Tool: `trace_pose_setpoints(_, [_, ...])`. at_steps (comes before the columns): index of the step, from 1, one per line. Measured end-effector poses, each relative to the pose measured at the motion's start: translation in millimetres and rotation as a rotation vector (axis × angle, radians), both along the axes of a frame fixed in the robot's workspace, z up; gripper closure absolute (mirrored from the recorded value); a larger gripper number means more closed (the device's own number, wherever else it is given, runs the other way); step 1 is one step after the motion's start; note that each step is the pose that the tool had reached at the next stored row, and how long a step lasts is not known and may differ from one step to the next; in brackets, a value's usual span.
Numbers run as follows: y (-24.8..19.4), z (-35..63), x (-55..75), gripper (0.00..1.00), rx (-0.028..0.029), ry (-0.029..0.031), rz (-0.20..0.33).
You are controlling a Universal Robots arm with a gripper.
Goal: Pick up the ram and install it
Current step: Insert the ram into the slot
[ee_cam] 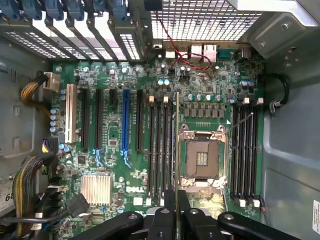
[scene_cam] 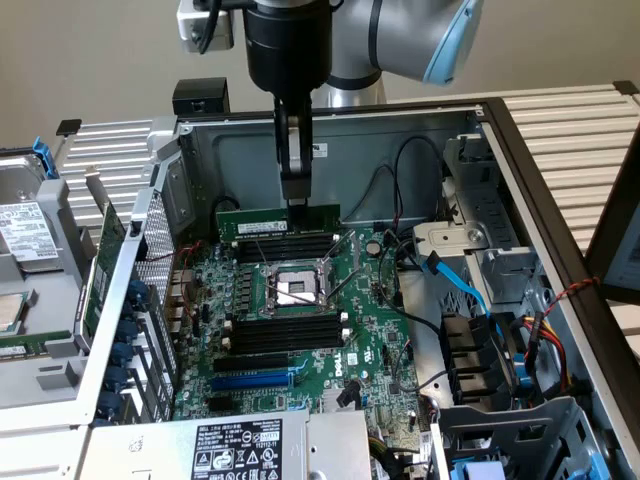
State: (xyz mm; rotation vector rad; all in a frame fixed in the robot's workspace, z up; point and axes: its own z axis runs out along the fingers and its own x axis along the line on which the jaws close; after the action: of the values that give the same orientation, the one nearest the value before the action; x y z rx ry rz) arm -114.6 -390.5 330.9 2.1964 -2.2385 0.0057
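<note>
Currently the arm (scene_cam: 400,35) reaches down into an open computer case (scene_cam: 480,115) that lies on its side with the motherboard (scene_cam: 365,330) facing up. The tool (scene_cam: 297,200) is closed on the ram (scene_cam: 265,220), its two dark fingers (scene_cam: 291,160) pinching the upper long edge of the green stick near its middle. The ram stands on edge, level, with its white label facing the exterior view. It hangs over the part of the motherboard nearest the case's far upright wall in the exterior view, lined up lengthwise with the black memory slots (scene_cam: 285,247) below it.

From the wrist view the ram (ee_cam: 177,140) shows edge-on as a thin line coming out from between the tool's (ee_cam: 177,207) fingers. It runs parallel to a bank of memory slots (ee_cam: 161,145) and sits over the strip between that bank and the processor socket (ee_cam: 202,157). Whether its lower edge touches a slot, I cannot tell.

The processor socket (scene_cam: 290,290) is bare and shiny, with a second bank of black slots on its other side. A blue slot (scene_cam: 252,380) lies further toward the front edge of the motherboard, and blue cables (scene_cam: 455,275) loop along the edge at the exterior view's right. A ribbed silver heat sink (ee_cam: 96,189) sits near the blue slot (ee_cam: 125,120).
</note>
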Motion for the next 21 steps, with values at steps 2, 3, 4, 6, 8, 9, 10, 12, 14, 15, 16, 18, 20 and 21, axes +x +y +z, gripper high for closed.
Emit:
trace_pose_setpoints(2, [-5.2,-9.6,-0.1,0.86,0.0006,-0.0001,-0.003])
trace_pose_setpoints(3, [-5.6,-11.4,0.0,0.86,0.0006,-0.0001,-0.003])
trace_pose_setpoints(4, [-6.0,-13.3,0.0,0.86,0.0007,0.0000,-0.005])
trace_pose_setpoints(6, [-6.6,-18.6,0.0,0.86,0.0008,-0.0001,-0.008])
trace_pose_setpoints(8, [-7.6,-22.3,0.0,0.86,0.0008,-0.0001,-0.010])
trace_pose_setpoints(9, [-8.0,-24.1,0.0,0.86,0.0009,-0.0002,-0.011])
trace_pose_setpoints(10, [-8.5,-25.9,0.0,0.86,0.0007,-0.0001,-0.012])
trace_pose_setpoints(12, [-9.5,-29.6,0.0,0.86,0.0009,-0.0006,-0.014])
trace_pose_setpoints(14, [-10.7,-32.9,0.0,0.86,0.0007,-0.0010,-0.016])
trace_pose_setpoints(15, [-11.1,-34.7,0.0,0.86,0.0007,-0.0011,-0.017])
trace_pose_setpoints(16, [-11.5,-36.5,0.0,0.86,0.0008,-0.0012,-0.017])
trace_pose_setpoints(18, [-12.4,-39.8,0.0,0.86,0.0008,-0.0013,-0.018])
trace_pose_setpoints(20, [-13.7,-42.6,0.0,0.86,0.0006,-0.0012,-0.019])
trace_pose_setpoints(21, [-14.3,-44.1,0.0,0.86,0.0007,-0.0012,-0.020])
